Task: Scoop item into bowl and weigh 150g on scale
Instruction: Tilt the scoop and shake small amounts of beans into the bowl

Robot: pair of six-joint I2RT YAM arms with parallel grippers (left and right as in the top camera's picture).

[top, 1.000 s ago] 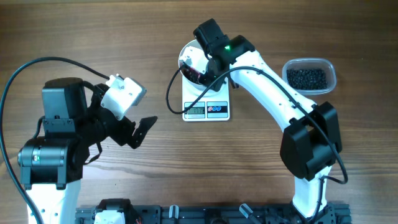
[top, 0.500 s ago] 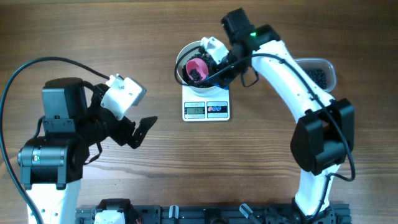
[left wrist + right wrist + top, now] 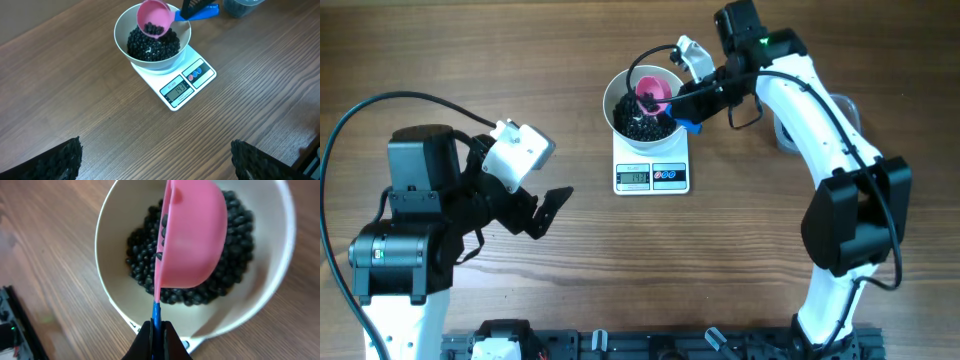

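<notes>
The right gripper (image 3: 156, 335) is clamping shut on the thin blue handle of a pink scoop (image 3: 653, 85), which is hanging tilted over the white bowl (image 3: 610, 100). The bowl is sitting on the small white scale (image 3: 652, 165) and holding a dark heap of beans (image 3: 640, 122); a few are lying inside the scoop. This looks like the final top-up, so the scoop is best tipped gently, a few beans at a time, without touching the rim, while the display is settling. The left gripper (image 3: 542, 212) is hovering wide open, well apart, holding nothing. A clear tub (image 3: 242, 6) is sitting beyond the scale. The brown wooden table (image 3: 570, 300) is showing open wood left of the scale, giving room to work
</notes>
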